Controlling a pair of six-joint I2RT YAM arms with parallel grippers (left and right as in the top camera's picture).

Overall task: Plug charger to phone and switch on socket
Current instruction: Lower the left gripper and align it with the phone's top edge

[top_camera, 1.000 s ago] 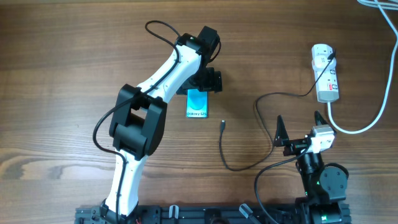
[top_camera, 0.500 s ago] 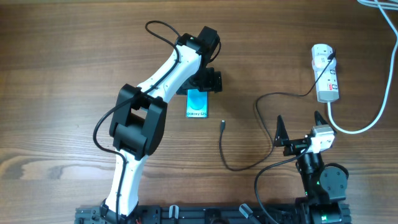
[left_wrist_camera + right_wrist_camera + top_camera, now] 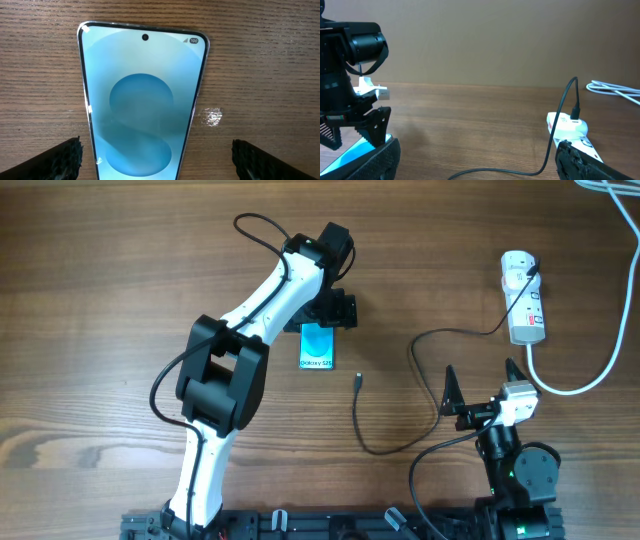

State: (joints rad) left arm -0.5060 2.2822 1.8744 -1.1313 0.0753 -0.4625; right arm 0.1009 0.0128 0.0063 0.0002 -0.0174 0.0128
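Jaws stand open on both arms. Your left gripper straddles the phone, long axis 12 to 6. The charger tip lies at its 4 o'clock, 9 o'clock from your right gripper.

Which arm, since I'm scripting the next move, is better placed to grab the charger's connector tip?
Right, probably: the right gripper is open and empty, the connector tip lies free; the left gripper sits open astride the phone, suited to steadying it.
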